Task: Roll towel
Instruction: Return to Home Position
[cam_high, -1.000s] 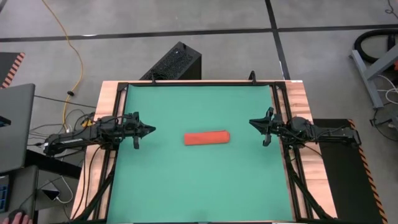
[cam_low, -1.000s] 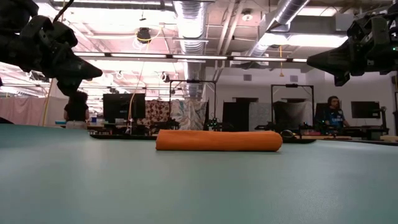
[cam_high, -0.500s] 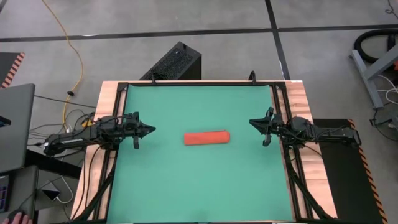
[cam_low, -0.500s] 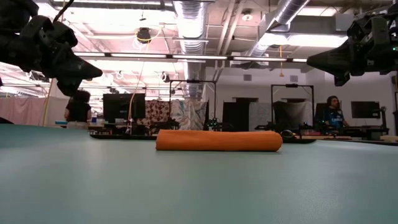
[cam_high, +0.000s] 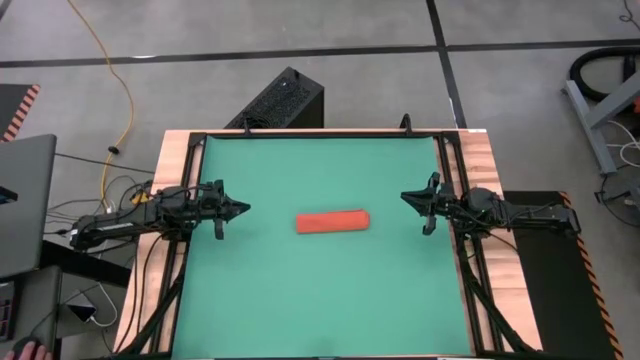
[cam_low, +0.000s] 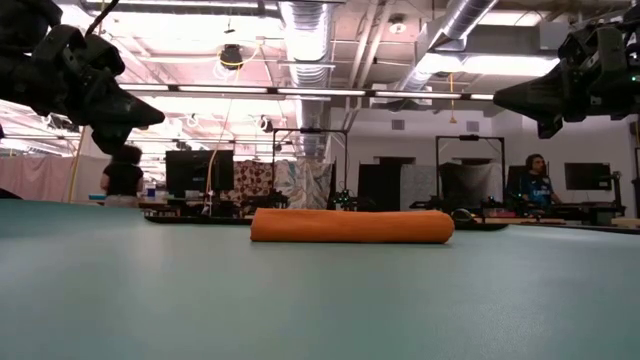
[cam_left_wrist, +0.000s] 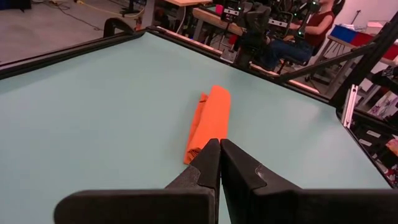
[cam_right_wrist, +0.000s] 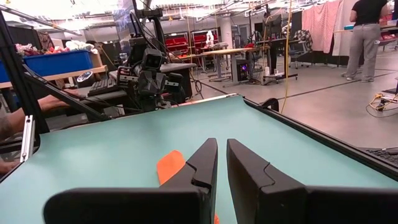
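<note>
The orange-red towel (cam_high: 333, 221) lies rolled into a long roll in the middle of the green mat (cam_high: 300, 300), its length running left to right; it also shows in the low view (cam_low: 351, 225), the left wrist view (cam_left_wrist: 209, 121) and the right wrist view (cam_right_wrist: 169, 167). My left gripper (cam_high: 244, 209) hovers shut at the mat's left side, raised above the table (cam_low: 155, 117). My right gripper (cam_high: 404, 197) hovers shut at the mat's right side, also raised (cam_low: 500, 98). Neither touches the towel.
A black frame (cam_high: 190, 160) borders the mat, with wooden table edges outside it. A black box (cam_high: 280, 100) stands on the floor beyond the far edge. People show in the room behind the table (cam_low: 536, 180).
</note>
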